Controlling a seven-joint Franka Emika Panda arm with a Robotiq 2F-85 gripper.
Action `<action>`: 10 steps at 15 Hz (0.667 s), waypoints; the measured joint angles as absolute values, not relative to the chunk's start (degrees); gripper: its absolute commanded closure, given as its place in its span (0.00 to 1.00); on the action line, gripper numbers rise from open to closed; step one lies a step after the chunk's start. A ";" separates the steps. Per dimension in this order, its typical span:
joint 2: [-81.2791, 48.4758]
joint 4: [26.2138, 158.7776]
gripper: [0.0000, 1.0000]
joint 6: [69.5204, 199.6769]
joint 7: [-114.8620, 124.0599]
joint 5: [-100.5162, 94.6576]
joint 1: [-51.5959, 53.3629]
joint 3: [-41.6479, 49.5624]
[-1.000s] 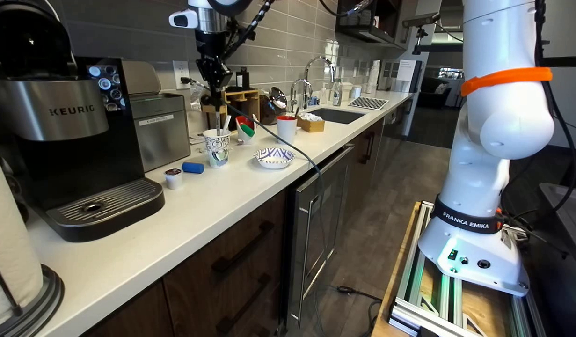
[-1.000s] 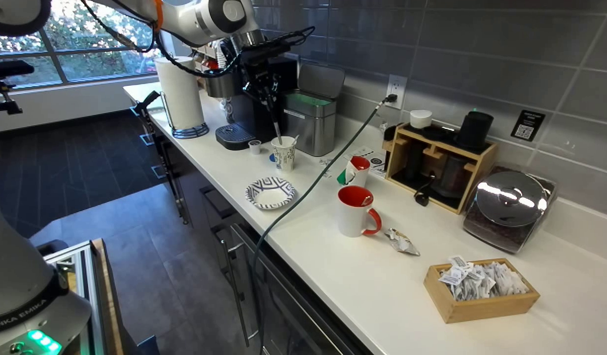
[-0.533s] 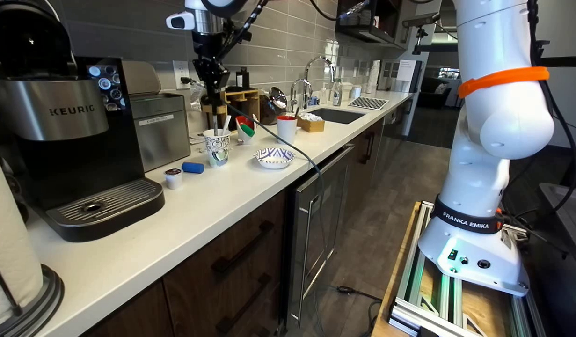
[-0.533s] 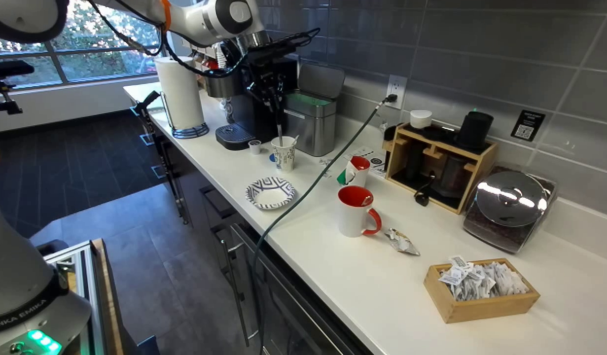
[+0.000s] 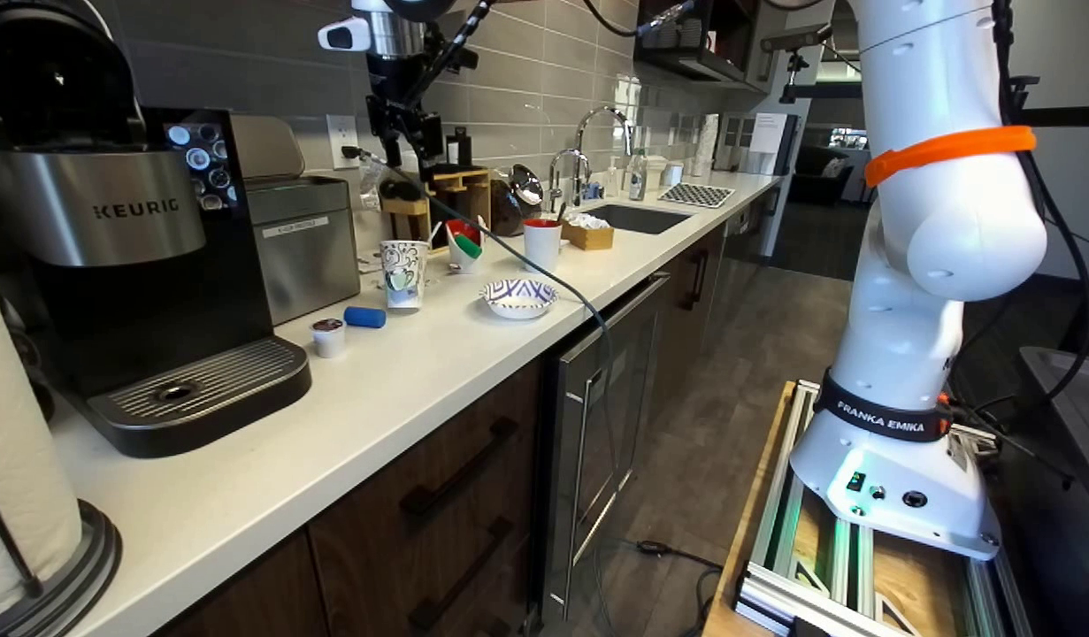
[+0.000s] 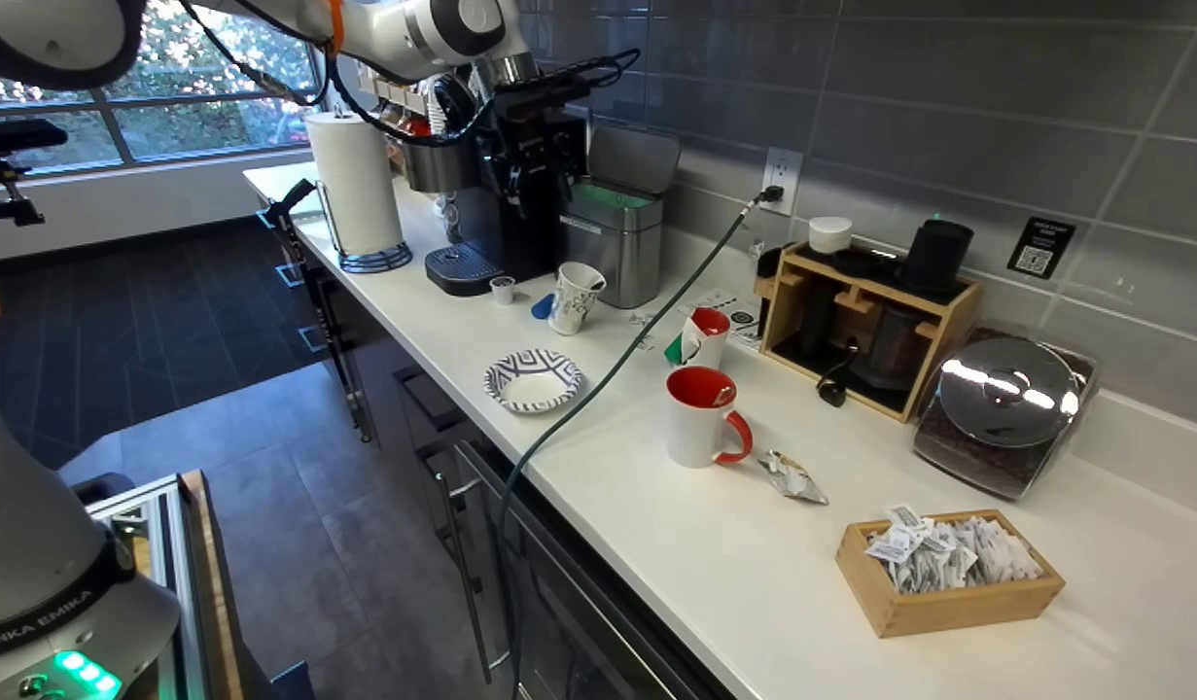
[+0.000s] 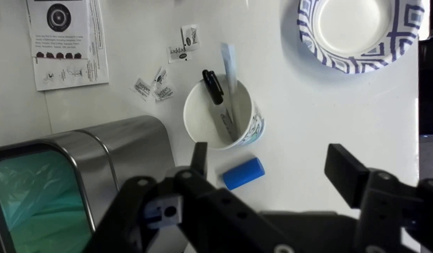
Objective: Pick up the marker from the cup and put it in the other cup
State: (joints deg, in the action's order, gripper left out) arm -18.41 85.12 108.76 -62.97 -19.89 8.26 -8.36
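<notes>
The marker [image 7: 213, 88], with a black cap and grey body, leans inside the patterned paper cup [image 7: 197, 117] beside a pale stick. In an exterior view this paper cup [image 6: 569, 303] stands tilted, with the marker's dark end near its rim. Above the cup, my gripper [image 7: 269, 168] is open, its jaws wide apart and holding nothing. An exterior view also has the gripper [image 5: 411, 166] over the cup, apart from it. White cups with red insides, a handled mug [image 6: 695, 428] and another cup [image 6: 710, 340], stand farther along the counter; which is the other cup I cannot tell.
A blue cylinder [image 7: 243, 173] lies close to the paper cup. Nearby are a patterned bowl [image 6: 532, 381], a metal bin [image 6: 613, 238], a coffee machine [image 5: 146, 292] and a small pod [image 5: 328, 338]. A dark cable [image 6: 617, 362] crosses the counter.
My gripper has opened and let go of the marker, which earlier stood up from the cup into the jaws. The marker now leans inside, and the paper cup has tipped and shifted slightly.
</notes>
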 measured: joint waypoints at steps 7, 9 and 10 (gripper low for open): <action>-15.97 83.93 0.00 100.86 -63.08 -19.70 5.53 -5.78; -15.03 83.78 0.00 97.95 -63.07 -19.71 4.35 -4.56; -14.78 83.61 0.00 96.25 -63.08 -19.58 3.67 -4.01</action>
State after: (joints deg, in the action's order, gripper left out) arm -14.78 83.61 96.25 -63.08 -19.58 3.67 -4.01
